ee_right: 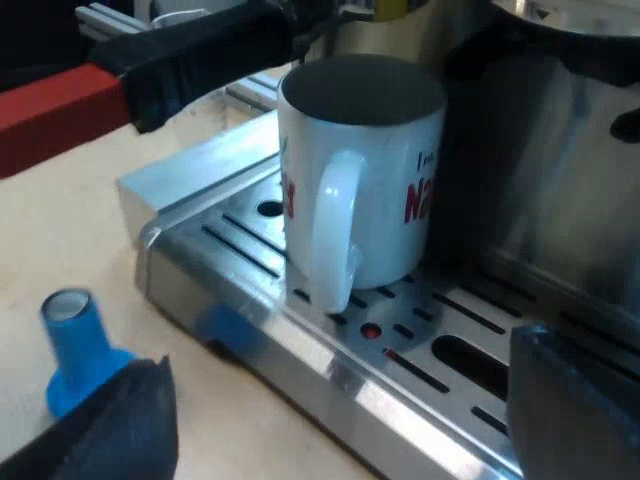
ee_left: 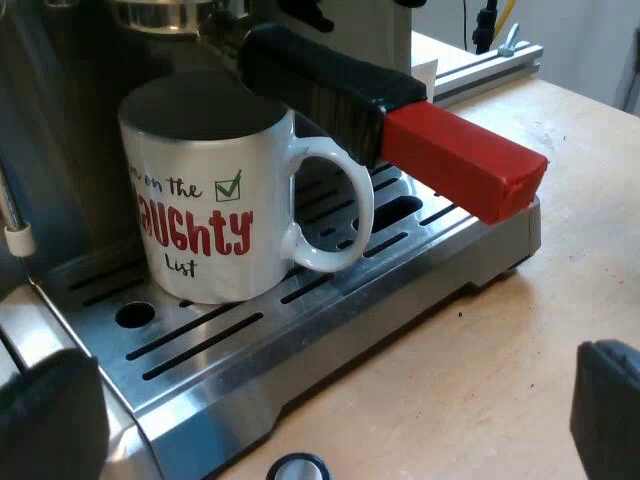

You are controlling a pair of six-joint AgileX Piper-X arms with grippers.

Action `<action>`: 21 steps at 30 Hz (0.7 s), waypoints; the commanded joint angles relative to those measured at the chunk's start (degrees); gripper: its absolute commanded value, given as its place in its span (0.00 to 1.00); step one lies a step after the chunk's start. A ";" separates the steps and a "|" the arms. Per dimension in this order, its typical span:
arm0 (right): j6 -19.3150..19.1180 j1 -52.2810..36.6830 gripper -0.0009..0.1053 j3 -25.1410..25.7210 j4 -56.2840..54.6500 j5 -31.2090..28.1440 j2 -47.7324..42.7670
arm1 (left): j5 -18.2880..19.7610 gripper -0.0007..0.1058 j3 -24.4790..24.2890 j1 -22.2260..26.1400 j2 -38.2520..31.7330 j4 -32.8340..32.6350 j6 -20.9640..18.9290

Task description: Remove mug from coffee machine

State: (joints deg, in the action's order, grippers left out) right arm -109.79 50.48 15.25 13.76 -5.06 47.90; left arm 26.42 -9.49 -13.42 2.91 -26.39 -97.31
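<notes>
Left wrist view: my left gripper [ee_left: 330,415] gapes empty, facing the mug [ee_left: 205,215] on the drip tray [ee_left: 330,330]; right wrist view: my right gripper [ee_right: 340,415] gapes too, near the mug.

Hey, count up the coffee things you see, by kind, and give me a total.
Espresso machine: 1
Mug: 1
Metal holder with red-ended handle: 1
Blue tamper: 1
Total: 4

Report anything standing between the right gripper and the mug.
Nothing visible does: the right gripper is open, and the mug turns its handle to it across bare drip tray. The blue tamper stands aside by one finger. The holder's handle juts above the mug, so a straight lift may catch.
</notes>
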 commanded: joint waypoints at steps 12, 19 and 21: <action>2.73 0.15 0.67 0.12 21.90 -1.54 19.63 | -0.11 0.90 0.00 -0.39 0.18 0.99 0.02; 5.03 1.32 0.67 0.63 29.67 -1.59 28.28 | -0.11 0.90 0.00 -0.39 0.18 0.99 0.02; 5.02 2.08 0.67 1.27 30.28 -1.58 29.70 | -0.11 0.90 0.00 -0.39 0.18 0.99 0.02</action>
State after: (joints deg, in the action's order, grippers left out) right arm -104.74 52.36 15.81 42.72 -7.01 77.58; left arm 26.42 -9.49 -13.42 2.91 -26.39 -97.31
